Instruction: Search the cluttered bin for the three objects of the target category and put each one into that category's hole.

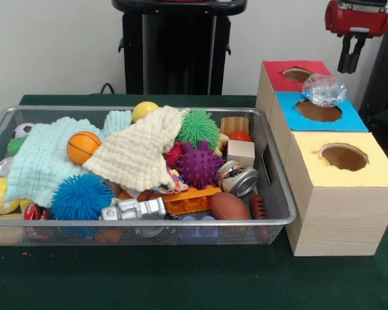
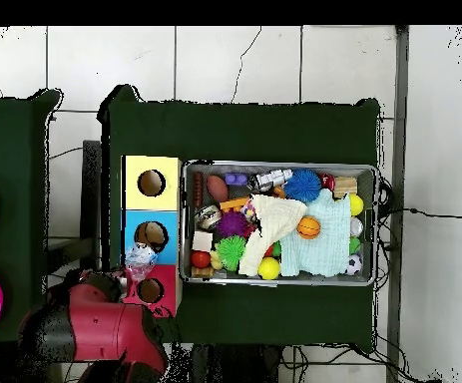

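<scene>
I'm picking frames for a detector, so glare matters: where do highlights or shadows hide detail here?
Front view: soft, even light; bright highlights on the crumpled clear plastic by the hole and on the silver toy in the bin; the pincer is dark, but plainly visible, closed and empty. Overhead view: the tile floor is washed out, and the green cloth shows little texture.

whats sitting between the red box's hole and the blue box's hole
A crumpled clear plastic piece sits on the box tops between the red-topped box's hole and the hole in blue, clearest in the front view.

Claw point(image 1: 351, 62) aloft, fingers nearly together, empty.
</scene>
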{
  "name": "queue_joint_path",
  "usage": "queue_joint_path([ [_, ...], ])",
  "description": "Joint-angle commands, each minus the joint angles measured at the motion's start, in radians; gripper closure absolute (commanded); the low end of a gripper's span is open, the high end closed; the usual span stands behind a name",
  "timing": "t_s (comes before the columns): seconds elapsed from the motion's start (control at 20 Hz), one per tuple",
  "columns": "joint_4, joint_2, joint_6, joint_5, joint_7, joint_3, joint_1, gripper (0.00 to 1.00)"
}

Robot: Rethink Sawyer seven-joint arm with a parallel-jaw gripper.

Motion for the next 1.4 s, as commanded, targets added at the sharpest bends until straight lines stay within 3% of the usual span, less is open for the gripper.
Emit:
queue_joint_path([
  [0.05,-0.001,0.03,0.066,0.001,0.237,-0.032,-0.002,1.0],
  [0.45,0.036,0.052,0.072,0.0,0.236,-0.045,-0.004,1.0],
  [0.8,0.08,0.077,0.009,0.016,0.23,0.017,-0.04,1.0],
  [1.4,0.06,0.125,-0.034,0.014,0.207,0.076,-0.082,1.0],
])
